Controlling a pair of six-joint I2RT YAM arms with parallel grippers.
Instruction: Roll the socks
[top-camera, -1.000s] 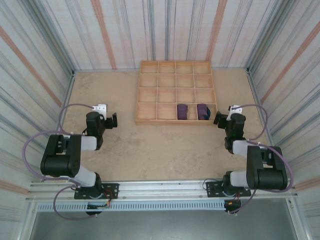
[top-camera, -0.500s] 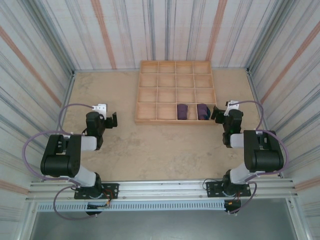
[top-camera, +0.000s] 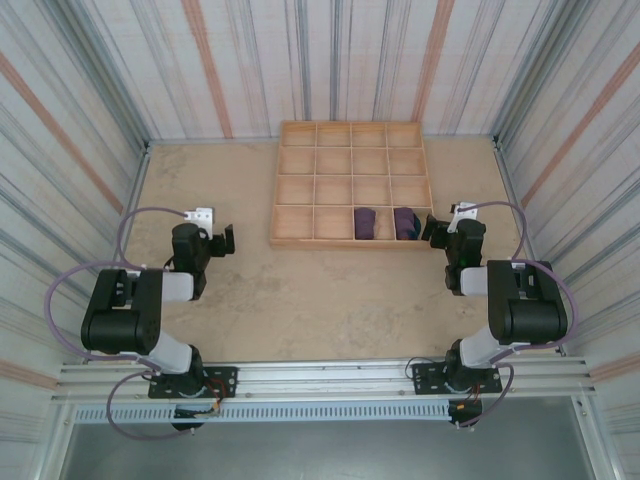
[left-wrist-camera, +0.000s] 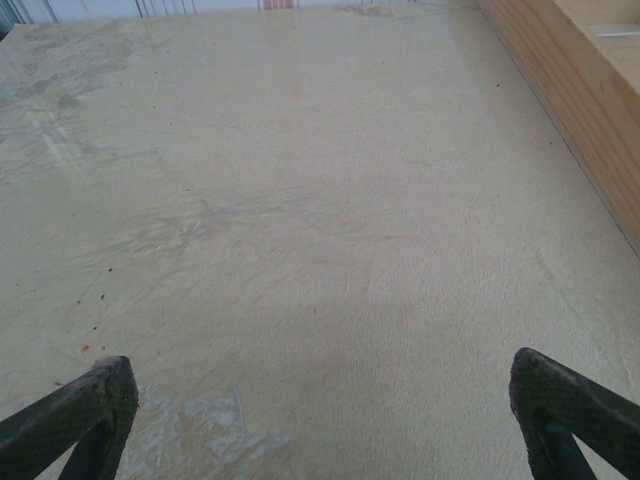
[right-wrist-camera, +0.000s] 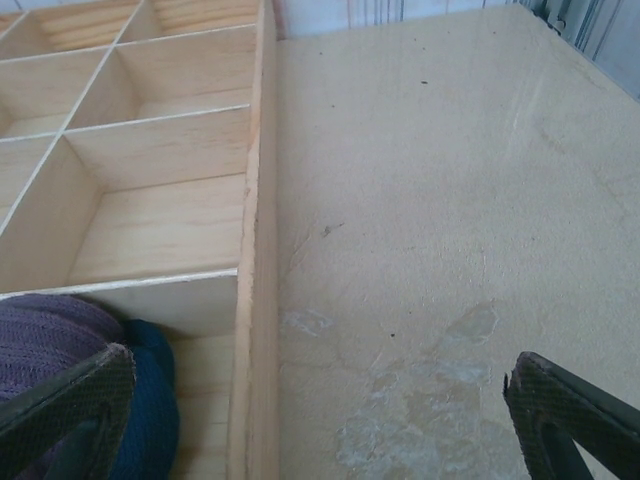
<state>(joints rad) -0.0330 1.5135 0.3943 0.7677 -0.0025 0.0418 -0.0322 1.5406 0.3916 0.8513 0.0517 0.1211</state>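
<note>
- Top view, upper centre: wooden tray (top-camera: 345, 243) of sixteen cells, flat on table (top-camera: 300, 290).
- Bottom row of tray: left sock (top-camera: 365, 222) rolled in third cell from left, right sock (top-camera: 404, 222) rolled in fourth cell, the corner one; both small purple bundles.
- Left of frame, mid-height: left gripper (top-camera: 229, 240) low over table, well apart from tray, spread wide, grasping nothing.
- Right of frame, mid-height: right gripper (top-camera: 430, 230) just beside tray's lower right corner, near right sock, spread wide, grasping nothing.
- Left wrist view: left gripper (left-wrist-camera: 320, 385) released, fingertips at lower left and lower right corners, scuffed table (left-wrist-camera: 300, 200) between them, tray wall (left-wrist-camera: 580, 90) along upper right edge.
- Right wrist view: right gripper (right-wrist-camera: 318, 375) released, one fingertip at lower left in front of right sock (right-wrist-camera: 50, 325), contact impossible to tell; other fingertip at lower right over table (right-wrist-camera: 450, 200).
- Same view, lower left: right sock purple with teal patch, a strip of bare cell floor between it and tray's outer wall (right-wrist-camera: 255, 250); wall running up the frame between the fingertips.
</note>
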